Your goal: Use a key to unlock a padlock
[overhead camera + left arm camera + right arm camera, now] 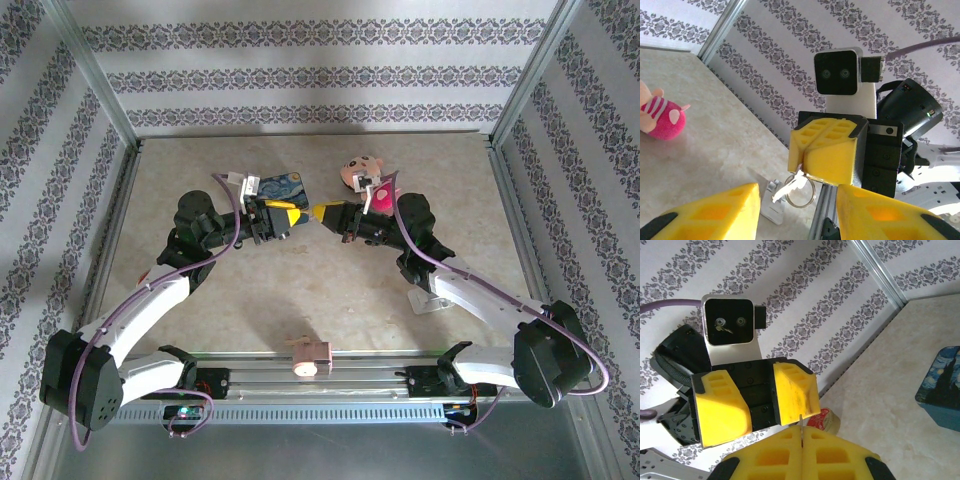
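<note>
My right gripper (322,212) is shut on a small silvery key (789,188) that hangs from a thin ring (801,194) below its yellow fingers. In the right wrist view the key (800,423) is a thin metal edge sticking out of the closed seam. My left gripper (290,215) faces it tip to tip above the middle of the table, open, with the key and its ring between its fingers (715,212). The padlock is out of view.
A blue starry-night tin (288,189) sits just behind the left gripper. A pink plush toy (355,172) lies behind the right gripper. A white bracket (430,300) and a small red-topped round thing (829,419) rest on the table, and a peach block (310,357) sits at the front rail.
</note>
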You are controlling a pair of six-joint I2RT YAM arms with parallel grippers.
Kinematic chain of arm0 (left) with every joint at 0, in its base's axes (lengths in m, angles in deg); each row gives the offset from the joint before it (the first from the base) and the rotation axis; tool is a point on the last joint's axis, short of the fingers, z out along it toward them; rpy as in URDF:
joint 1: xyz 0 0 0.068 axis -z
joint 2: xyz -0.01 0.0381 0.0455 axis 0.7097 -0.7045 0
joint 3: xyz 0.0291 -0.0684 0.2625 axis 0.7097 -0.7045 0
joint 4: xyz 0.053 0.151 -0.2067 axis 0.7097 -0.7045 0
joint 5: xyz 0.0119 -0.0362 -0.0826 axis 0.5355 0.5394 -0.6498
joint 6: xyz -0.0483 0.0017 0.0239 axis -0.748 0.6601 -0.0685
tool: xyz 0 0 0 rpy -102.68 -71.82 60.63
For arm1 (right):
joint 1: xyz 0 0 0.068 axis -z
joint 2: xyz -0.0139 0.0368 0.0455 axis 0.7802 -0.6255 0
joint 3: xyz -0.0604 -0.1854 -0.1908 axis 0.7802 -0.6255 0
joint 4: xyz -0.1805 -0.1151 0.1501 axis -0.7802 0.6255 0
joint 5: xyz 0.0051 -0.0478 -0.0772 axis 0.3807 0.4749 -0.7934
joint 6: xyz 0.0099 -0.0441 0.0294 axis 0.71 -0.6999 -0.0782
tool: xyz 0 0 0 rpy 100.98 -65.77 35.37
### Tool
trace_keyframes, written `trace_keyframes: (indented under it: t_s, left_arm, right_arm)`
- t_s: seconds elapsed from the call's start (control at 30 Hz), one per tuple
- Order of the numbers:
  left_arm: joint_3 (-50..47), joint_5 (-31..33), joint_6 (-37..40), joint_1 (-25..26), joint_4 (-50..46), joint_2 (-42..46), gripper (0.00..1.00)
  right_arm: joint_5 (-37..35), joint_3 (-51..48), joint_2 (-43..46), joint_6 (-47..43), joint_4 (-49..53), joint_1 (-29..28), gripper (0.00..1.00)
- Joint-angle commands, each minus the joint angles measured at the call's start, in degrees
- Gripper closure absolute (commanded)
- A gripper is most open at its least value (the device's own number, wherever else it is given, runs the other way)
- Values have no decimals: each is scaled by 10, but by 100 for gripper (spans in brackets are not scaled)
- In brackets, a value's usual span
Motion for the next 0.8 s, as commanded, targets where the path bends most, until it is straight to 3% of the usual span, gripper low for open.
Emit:
trace_keyframes:
  t_s: [0.0, 0.57, 0.77]
  left_arm:
    - [-5, -25, -17, -2, 63, -1, 58]
    - [-14, -44, -20, -2, 62, -7, 67]
    - [-16, -45, -14, -2, 53, -3, 75]
  right_arm:
    - [14, 13, -1, 6, -34, -10, 100]
    - [4, 16, 4, 9, -43, -19, 100]
    - [6, 19, 2, 11, -43, -21, 100]
